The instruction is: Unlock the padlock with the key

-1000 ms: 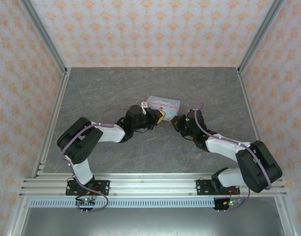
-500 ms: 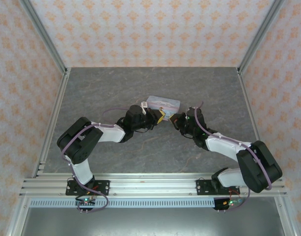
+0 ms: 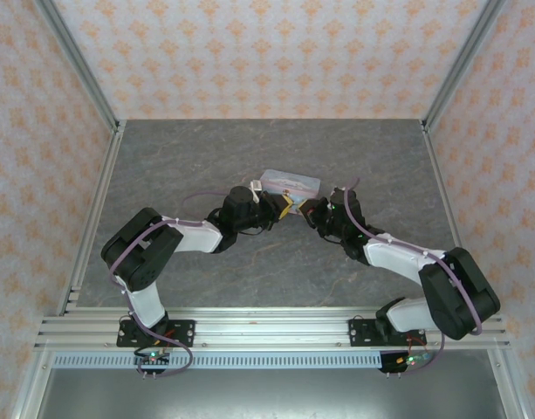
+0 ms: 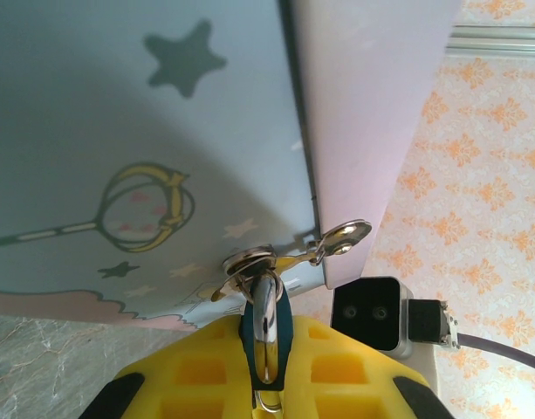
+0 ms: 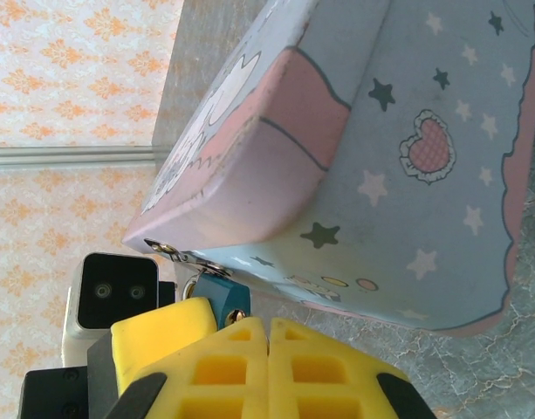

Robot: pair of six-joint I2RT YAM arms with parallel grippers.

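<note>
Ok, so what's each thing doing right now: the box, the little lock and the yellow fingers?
Box: lid closed.
Padlock: hooked through the clasp on the box, pinched between the left fingers.
Left fingers: shut on the padlock.
Right fingers: pressed shut, close to the padlock.

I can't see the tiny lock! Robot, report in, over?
Left claw shut on padlock, hooked on tin box. Right claw shut, just beside padlock. No obstruction seen. Over.
</note>
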